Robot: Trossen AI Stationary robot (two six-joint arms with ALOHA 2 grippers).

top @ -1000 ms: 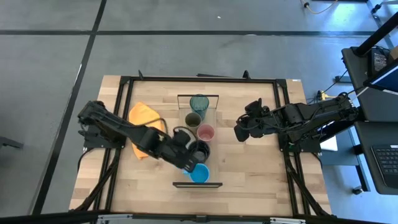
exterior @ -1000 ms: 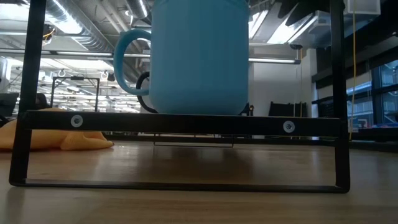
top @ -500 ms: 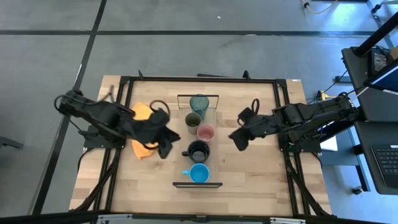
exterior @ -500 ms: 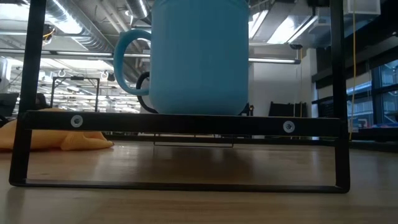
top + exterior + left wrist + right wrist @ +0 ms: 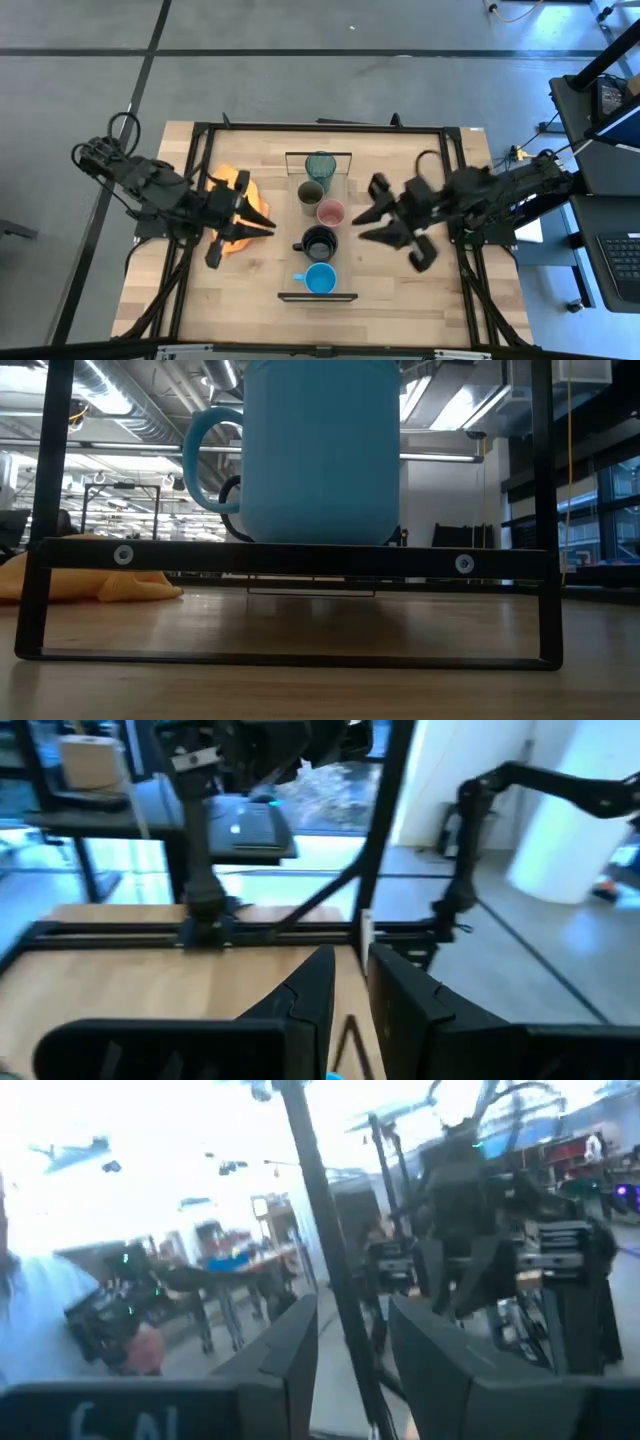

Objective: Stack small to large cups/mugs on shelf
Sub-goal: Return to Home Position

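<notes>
The table bears the shelf at centre frame, its row running from blue mug low to teal tumbler high. The left gripper and right gripper flank it, jaws apart and empty, probably because stacking looks finished.

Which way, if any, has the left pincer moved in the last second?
Yes. The left pincer has pulled away from the blue mug on the shelf, leftward in the high view, and is now over the orange cloth.
</notes>
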